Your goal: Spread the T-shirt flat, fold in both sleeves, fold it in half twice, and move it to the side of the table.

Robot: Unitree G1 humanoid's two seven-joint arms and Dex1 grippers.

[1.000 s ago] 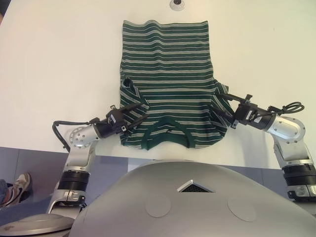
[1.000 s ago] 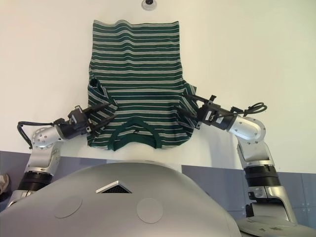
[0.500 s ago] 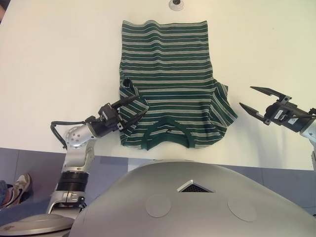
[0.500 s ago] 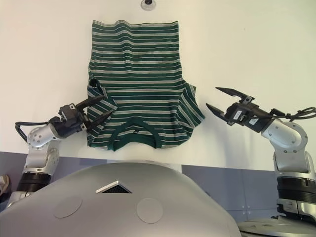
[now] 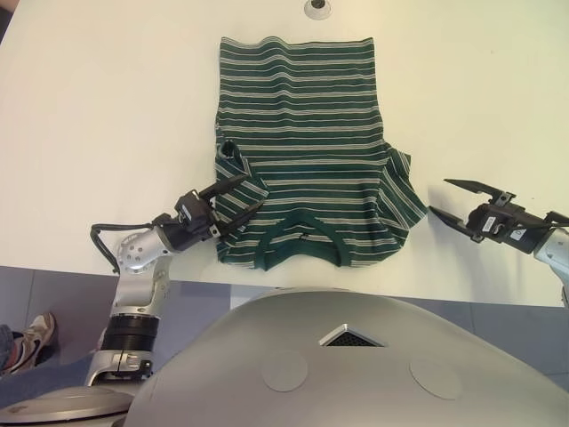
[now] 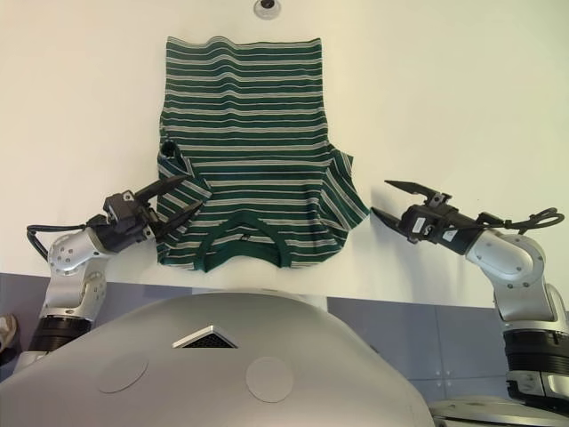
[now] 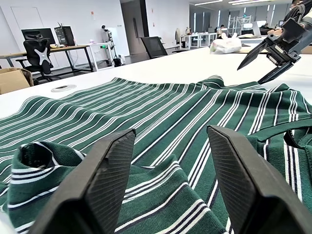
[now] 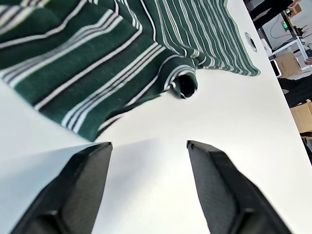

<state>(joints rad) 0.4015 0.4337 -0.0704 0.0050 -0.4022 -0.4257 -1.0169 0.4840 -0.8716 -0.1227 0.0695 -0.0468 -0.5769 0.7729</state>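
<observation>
Striped T-shirt [image 5: 302,133] lying on white surface [image 5: 107,107], open jaws at either sleeve.
Surface is carrying the T-shirt at its middle, collar toward the near edge. Left gripper [image 5: 252,190] is hovering over the bunched left sleeve with jaws spread wide; right gripper [image 5: 439,196] is hanging just beside the right sleeve, jaws likewise apart, gripping nothing. Round grommet [image 5: 317,8] is sitting just beyond the hem.

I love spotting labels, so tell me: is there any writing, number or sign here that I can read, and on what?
No text here can be read.
T-shirt: stripes only, no print showing.
Small green lit sign in the room behind: too small to read.
</observation>
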